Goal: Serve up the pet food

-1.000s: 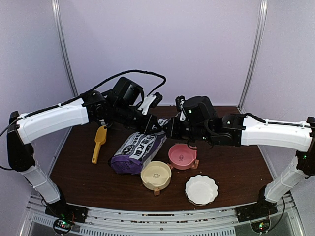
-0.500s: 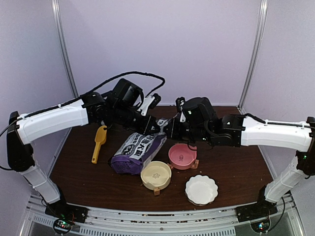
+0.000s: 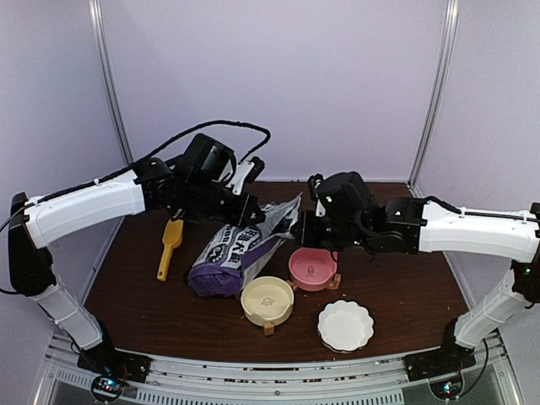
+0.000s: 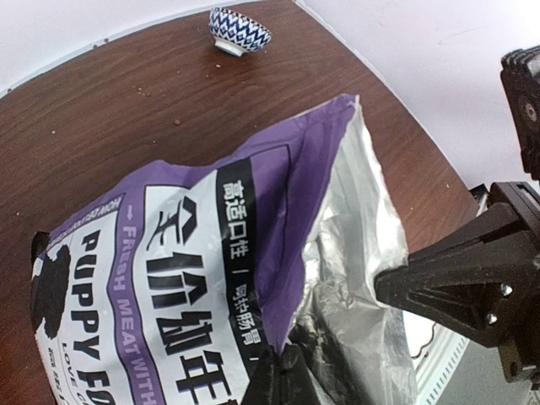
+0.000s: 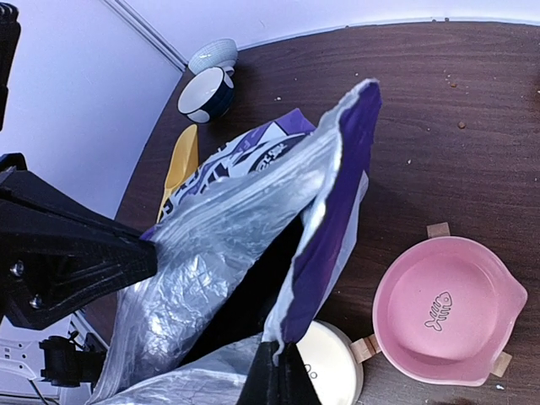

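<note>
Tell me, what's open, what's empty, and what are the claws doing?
puppy food bag: mouth open, held on both sides
left gripper: shut on bag
right gripper: shut on bag
pink bowl: empty
cream bowl: empty
white dish: empty
yellow scoop: lying on table

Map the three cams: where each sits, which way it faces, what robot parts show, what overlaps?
Top external: above and behind the bases, facing down over the table; both arms show, left claw and right claw shut on the mouth of the purple bag.
Left wrist: on left arm, facing the bag's printed side; own claw at bottom, right claw at right.
Right wrist: on right arm, facing into the bag's foil mouth; own claw at bottom, left claw at left.
Shared: both wrist views show the bag and the opposite claw.
</note>
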Tool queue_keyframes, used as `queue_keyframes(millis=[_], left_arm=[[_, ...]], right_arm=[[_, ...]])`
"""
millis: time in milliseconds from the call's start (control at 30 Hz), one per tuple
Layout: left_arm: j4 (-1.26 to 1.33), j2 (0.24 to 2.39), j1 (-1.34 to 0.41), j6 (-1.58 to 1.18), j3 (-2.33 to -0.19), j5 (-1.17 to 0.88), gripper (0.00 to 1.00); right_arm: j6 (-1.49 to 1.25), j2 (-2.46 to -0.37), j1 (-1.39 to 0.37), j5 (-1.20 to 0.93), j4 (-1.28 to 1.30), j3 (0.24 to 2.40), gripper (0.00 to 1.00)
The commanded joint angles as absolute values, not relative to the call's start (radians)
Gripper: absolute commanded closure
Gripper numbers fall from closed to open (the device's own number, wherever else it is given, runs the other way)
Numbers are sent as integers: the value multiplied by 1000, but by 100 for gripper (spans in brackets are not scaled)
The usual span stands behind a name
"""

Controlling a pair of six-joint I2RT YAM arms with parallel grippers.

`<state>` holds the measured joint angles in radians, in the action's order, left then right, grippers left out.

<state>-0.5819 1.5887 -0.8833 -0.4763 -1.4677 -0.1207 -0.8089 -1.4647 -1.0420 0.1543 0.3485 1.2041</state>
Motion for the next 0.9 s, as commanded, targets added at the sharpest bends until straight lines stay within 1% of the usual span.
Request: queue_keyframes(millis=[0,133,333,433,600,733,800,867], left_arm=[[-495,1542,-859,-436,-1491,-184,100],[-570,1547,-843,-368,-1582,-188,100],[-815,1607,-807,-226,-1816,-98,100],[-906,1640,-772,-182,-1899,-79,100],[-1040,1694,-758,-100,-2024,75,100],[-1058,1695,-750,-81,-2043,202,100],[-1042,1692,-747,-80,-2032,179,100],[-995,1683,-747,-79,-1997,99,100]], right_arm=[[-783,-1449,-1036,152,422,1172,100],[-763,-1466,-1036,166,440,1219,100],[-728,-1493,-1020,192,472,1290,100],[-712,-1502,-1007,193,478,1321,100],[-697,-1516,-987,193,492,1359,100],[-691,-1516,-984,187,496,1377,100],[-686,-1516,-984,171,475,1379,100],[-679,-1528,-984,137,441,1377,100]])
